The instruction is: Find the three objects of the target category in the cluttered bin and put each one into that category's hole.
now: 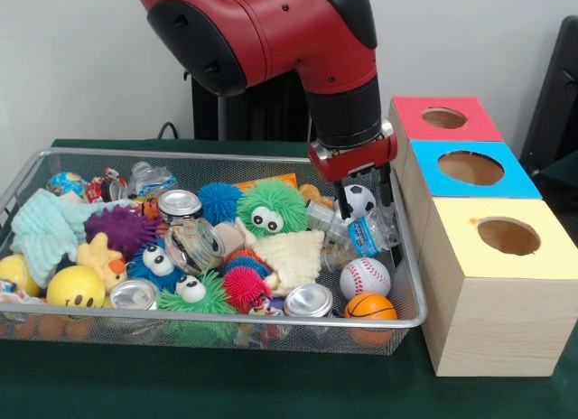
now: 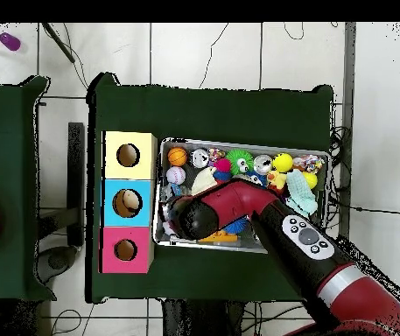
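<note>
A small soccer ball (image 1: 359, 200) sits at the right end of the wire bin (image 1: 226, 155), among crumpled plastic bottles. My gripper (image 1: 366, 211) is lowered over it and looks open, one finger on each side of the ball. A baseball (image 1: 365, 277) and an orange basketball (image 1: 369, 307) lie in the bin's near right corner; the overhead view shows them as baseball (image 2: 176, 175) and basketball (image 2: 178, 156). There, the arm's wrist (image 2: 190, 217) hides the gripper and the soccer ball.
Three wooden boxes with round holes stand beside the bin: red (image 1: 444, 118), blue (image 1: 470, 168), yellow (image 1: 508, 236). The bin also holds fuzzy googly-eyed toys (image 1: 271, 209), tin cans (image 1: 308, 300), a yellow smiley ball (image 1: 76, 288) and a mint cloth (image 1: 47, 231).
</note>
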`<action>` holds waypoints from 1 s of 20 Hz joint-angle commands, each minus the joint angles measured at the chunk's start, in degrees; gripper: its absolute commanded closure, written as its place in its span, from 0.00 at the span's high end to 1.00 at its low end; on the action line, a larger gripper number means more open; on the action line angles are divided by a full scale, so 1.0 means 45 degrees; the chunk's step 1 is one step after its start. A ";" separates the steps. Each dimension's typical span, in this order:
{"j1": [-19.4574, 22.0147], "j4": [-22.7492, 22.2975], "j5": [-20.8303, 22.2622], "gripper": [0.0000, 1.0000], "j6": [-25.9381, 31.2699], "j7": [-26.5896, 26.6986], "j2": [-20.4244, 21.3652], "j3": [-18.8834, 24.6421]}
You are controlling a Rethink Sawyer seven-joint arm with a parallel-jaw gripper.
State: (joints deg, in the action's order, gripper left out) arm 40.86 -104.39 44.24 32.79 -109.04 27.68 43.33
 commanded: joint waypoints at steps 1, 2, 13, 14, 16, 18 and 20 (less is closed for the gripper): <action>0.0074 0.1407 0.0026 1.00 0.1033 0.2537 0.0014 0.0284; 0.0039 0.1464 0.0036 1.00 0.0932 0.2410 0.0031 0.0270; -0.0362 0.1915 0.0512 1.00 -0.0289 0.1233 0.0059 -0.0155; -0.0379 0.1930 0.0526 1.00 -0.0316 0.1210 0.0052 -0.0177; -0.0413 0.1960 0.0556 1.00 -0.0371 0.1165 0.0037 -0.0221; -0.0411 0.1959 0.0561 1.00 -0.0402 0.1169 0.0026 -0.0229; -0.0420 0.1958 0.0591 1.00 -0.0502 0.1117 0.0040 -0.0242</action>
State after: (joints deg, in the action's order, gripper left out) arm 39.16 -101.21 44.27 32.79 -109.04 27.75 43.32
